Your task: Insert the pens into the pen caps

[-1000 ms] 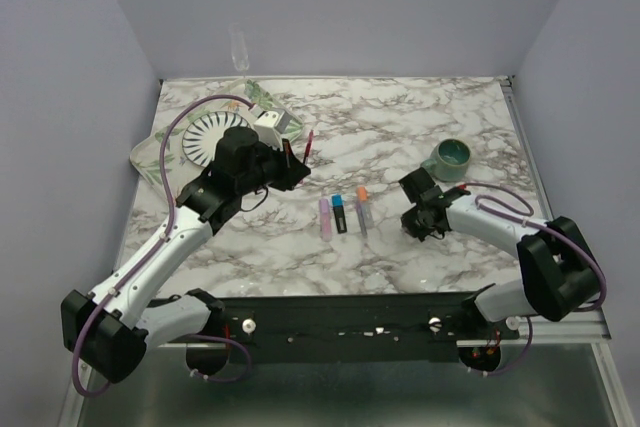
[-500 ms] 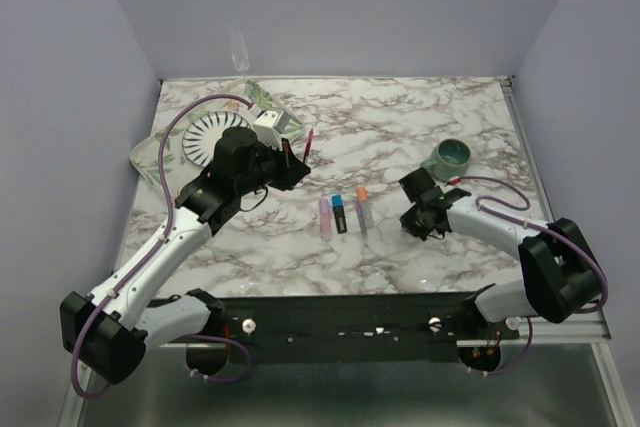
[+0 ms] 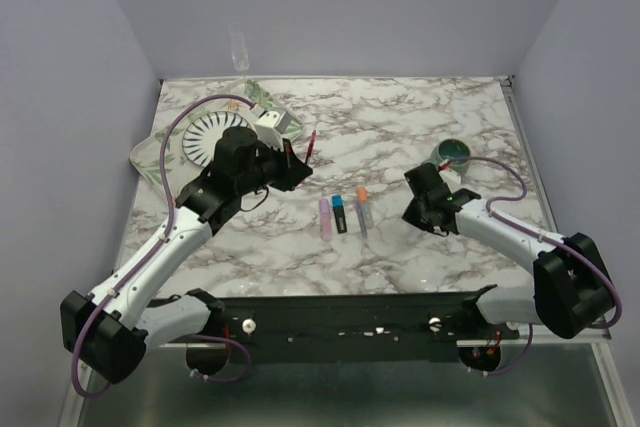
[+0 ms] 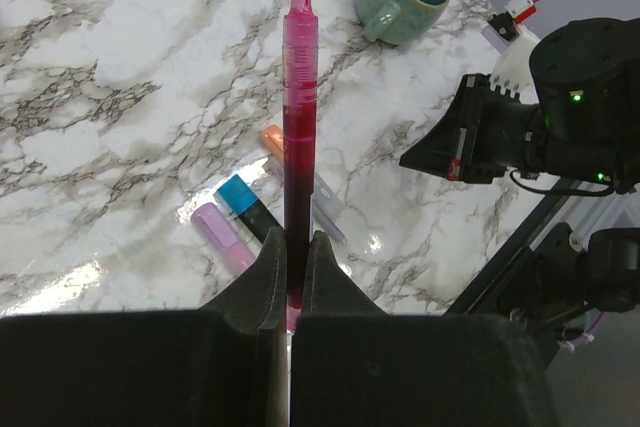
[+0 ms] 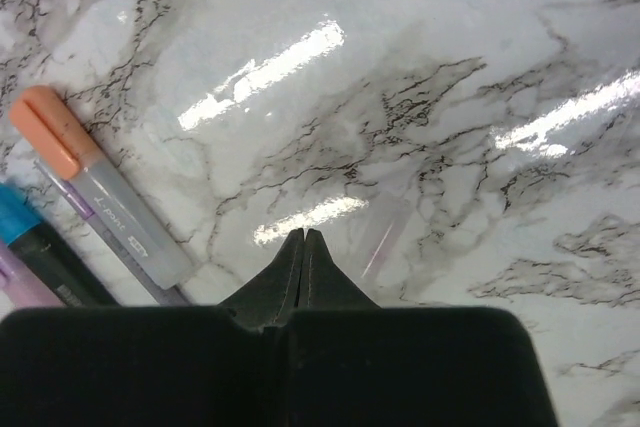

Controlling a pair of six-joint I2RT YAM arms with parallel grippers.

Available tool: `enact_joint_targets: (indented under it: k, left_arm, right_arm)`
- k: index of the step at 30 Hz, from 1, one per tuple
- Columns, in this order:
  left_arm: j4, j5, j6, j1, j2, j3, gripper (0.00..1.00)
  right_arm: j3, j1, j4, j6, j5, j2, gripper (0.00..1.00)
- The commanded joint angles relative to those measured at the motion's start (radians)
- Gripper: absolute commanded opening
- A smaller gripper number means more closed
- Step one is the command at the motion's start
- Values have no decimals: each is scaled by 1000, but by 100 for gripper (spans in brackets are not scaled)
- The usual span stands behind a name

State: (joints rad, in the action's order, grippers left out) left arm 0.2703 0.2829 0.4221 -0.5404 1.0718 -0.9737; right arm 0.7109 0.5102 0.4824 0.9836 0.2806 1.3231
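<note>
**Red pen pinched in the left hand, three markers lying mid-bench**

The left hand (image 4: 292,259) pinches a thin red pen (image 4: 298,117) by its lower end. The pen runs straight out past the fingertips, its fine tip pointing away from the wrist. In the top view the pen is held off the marble bench (image 3: 400,127), slanting up and to the right, just beside a striped plate (image 3: 203,137).

The right hand (image 5: 304,239) has its fingers pressed together, and nothing shows between them. It sits low over the bench, right of the markers and apart from them. A faint clear tube (image 5: 383,234) lies on the marble just past its fingertips; I cannot tell what it is.

Three short markers lie side by side near the middle of the bench, between the two hands. The pink marker (image 3: 324,217) is on the left, and the black marker (image 3: 340,215) with a blue end is in the middle. On the right is the grey marker (image 3: 362,209) with an orange end. All three coloured ends point toward the far wall.

A teal-green mug (image 3: 455,154) stands upright beyond the right hand, toward the far right edge.
</note>
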Motion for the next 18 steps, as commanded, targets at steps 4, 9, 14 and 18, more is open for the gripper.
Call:
enact_joint_targets:
  k: [4,9,14,18]
  left_arm:
    - [-25,48,-11,2,14,6,0]
    - [-29,56,-8,2,13,6,0]
    - [-26,58,-9,2,8,6,0]
    - [-26,59,-11,2,4,7,0]
  right_arm:
    - [70,-4,63,-62,40,-10,1]
    - [118,-7,233,109,86,25,30]
    - [30,-30,141,99,40,8,39]
    - [44,-39,150,130,28,44,40]
